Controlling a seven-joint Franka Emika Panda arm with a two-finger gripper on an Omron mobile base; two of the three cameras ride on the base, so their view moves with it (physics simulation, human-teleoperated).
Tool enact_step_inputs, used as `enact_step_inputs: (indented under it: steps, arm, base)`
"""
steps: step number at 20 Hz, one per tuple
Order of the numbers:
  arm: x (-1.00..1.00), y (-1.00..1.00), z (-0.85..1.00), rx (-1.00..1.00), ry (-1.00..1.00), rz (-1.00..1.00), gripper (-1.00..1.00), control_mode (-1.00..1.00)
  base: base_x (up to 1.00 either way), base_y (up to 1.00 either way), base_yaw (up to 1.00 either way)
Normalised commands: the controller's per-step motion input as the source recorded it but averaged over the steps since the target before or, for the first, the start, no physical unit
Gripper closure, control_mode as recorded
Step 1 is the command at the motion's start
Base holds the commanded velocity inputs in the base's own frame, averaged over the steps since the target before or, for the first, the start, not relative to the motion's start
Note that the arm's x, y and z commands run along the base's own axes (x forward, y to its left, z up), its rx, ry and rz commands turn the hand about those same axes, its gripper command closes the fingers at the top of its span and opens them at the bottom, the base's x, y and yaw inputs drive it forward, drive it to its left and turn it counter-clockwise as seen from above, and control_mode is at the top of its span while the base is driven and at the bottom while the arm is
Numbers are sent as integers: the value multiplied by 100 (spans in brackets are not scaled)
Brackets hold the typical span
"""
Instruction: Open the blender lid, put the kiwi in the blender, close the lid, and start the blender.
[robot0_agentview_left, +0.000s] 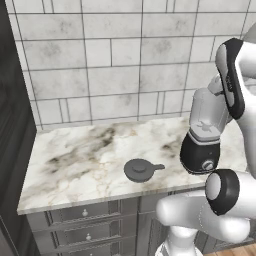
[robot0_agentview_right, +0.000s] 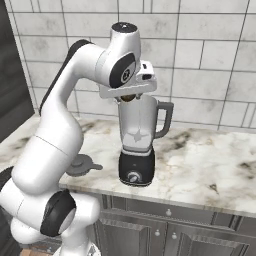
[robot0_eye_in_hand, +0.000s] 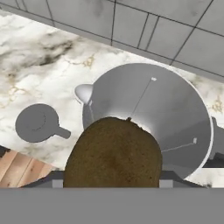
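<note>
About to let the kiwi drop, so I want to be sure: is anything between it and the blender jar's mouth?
Nothing visible. The kiwi, held in the gripper, hangs over the open jar of the blender. The lid lies off to the side on the counter.

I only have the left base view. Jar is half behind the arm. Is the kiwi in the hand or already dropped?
Observer: In the hand; the kiwi is clamped between the fingers, above the open jar of the blender.
Operator: Lined up with the jar mouth?
Observer: In the hand view the kiwi overlaps the near rim, with the jar's inside beyond it.
Operator: Anything in the jar already?
Observer: No, the hand view shows its inside bare.
Operator: Lid out of the way?
Observer: Yes, the blender lid lies flat on the counter beside the base.
</note>
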Motion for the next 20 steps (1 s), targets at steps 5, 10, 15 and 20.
enact_step_inputs:
  steps: [5, 10, 15, 20]
  arm:
    - [28, 0, -36, 1, 12, -1, 100, -100]
    - [6, -6, -41, 0, 4, -2, 100, -100]
    - [11, -4, -40, 0, 4, -2, 100, -100]
    - [10, -5, -37, 0, 6, -2, 100, -100]
  base:
    - [0, 0, 0]
    - [0, 0, 0]
    - [0, 0, 0]
    - [0, 0, 0]
